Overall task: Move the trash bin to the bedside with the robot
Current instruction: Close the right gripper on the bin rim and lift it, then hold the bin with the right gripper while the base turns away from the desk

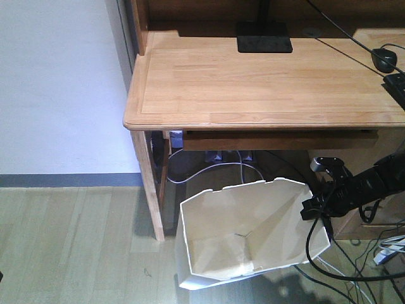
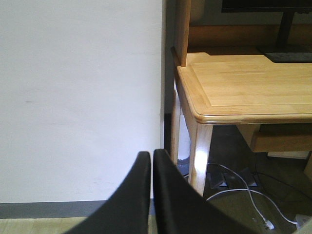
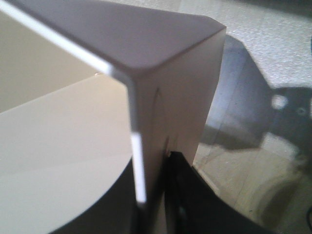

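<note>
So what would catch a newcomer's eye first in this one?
The white faceted bin hangs above the floor just in front of the wooden desk, its cream inside open to view. The right claw is clamped on its rim, one finger inside the wall and one outside. The left claw is shut and empty, pointing at the white wall beside the desk.

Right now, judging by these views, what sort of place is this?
Probably a home study or bedroom: a wooden desk with a monitor stand, cables trailing beneath it, and a white trash bin held above wood-look flooring.
</note>
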`<state>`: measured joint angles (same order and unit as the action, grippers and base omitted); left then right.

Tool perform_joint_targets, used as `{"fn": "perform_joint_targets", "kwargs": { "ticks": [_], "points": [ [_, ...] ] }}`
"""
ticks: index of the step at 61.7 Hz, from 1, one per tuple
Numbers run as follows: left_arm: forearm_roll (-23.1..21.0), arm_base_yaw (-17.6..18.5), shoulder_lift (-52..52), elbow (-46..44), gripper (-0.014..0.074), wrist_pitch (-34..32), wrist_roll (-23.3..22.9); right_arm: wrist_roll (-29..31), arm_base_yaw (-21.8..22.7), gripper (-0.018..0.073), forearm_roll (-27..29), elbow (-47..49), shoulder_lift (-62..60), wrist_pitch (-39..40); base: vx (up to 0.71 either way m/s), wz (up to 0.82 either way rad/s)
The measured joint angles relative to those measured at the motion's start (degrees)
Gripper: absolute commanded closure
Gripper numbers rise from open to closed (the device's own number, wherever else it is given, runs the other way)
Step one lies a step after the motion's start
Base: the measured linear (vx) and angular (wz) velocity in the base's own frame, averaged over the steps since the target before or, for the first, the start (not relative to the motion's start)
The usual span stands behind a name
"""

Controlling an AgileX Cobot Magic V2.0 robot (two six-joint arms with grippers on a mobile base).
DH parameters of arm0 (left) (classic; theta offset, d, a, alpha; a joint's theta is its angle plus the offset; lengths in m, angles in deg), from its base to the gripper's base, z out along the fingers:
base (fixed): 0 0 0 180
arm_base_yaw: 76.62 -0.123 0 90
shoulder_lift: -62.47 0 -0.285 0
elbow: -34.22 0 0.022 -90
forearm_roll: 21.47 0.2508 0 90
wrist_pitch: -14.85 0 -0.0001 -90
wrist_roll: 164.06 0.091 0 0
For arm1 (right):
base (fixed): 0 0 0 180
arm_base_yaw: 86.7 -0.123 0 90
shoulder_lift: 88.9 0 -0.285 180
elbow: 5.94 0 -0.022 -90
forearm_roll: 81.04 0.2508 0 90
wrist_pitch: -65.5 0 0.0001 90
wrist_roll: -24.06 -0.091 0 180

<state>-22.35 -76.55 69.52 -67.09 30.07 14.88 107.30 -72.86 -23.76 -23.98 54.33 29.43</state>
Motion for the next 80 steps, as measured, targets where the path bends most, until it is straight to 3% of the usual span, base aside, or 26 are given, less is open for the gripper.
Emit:
{"fn": "perform_joint_targets", "kwargs": {
  "ticks": [46, 80],
  "points": [
    [0.00, 0.00, 0.00, 0.00, 0.0603, 0.00, 0.00, 0.29, 0.00, 0.0564, -0.13, -0.07, 0.00, 0.39, -0.01, 0.03],
    [0.00, 0.00, 0.00, 0.00, 0.0603, 0.00, 0.00, 0.29, 0.05, 0.0564, -0.13, -0.07, 0.00, 0.39, -0.07, 0.33]
  ]
}}
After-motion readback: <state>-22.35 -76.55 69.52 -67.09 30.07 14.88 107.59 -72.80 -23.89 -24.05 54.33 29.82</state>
